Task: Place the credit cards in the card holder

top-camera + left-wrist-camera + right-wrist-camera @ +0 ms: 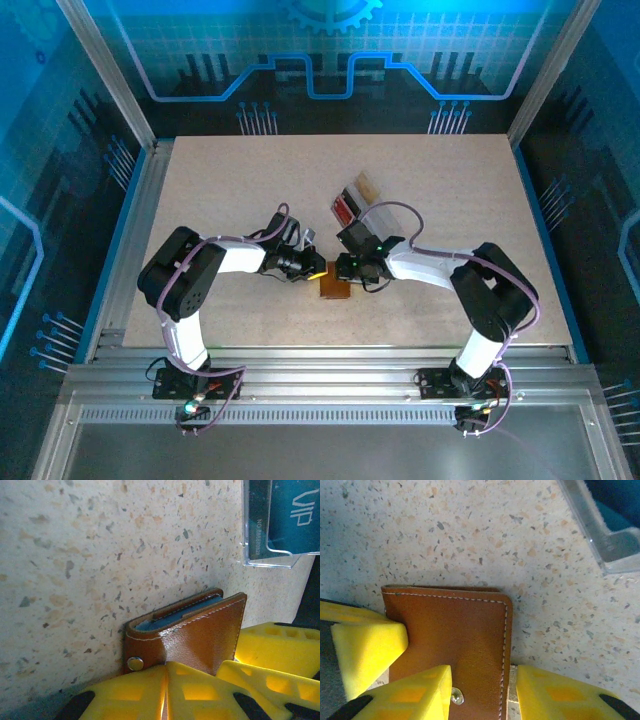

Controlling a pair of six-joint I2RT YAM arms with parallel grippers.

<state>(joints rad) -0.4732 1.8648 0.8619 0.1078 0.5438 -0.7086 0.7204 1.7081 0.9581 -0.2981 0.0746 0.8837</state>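
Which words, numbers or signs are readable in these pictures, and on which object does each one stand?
"VIP": pale letters on the blue card standing in the clear plastic tray, left wrist view.
"NO." followed by digits: small print along that same card's edge; the digits are too blurred to read with certainty.
Brown card holder: no text on the leather that shows.

Left pincer [165, 690], right pincer [482, 695] hem the card holder [195, 630]; clear tray [252, 555] beyond; open table [330, 322] nearer.
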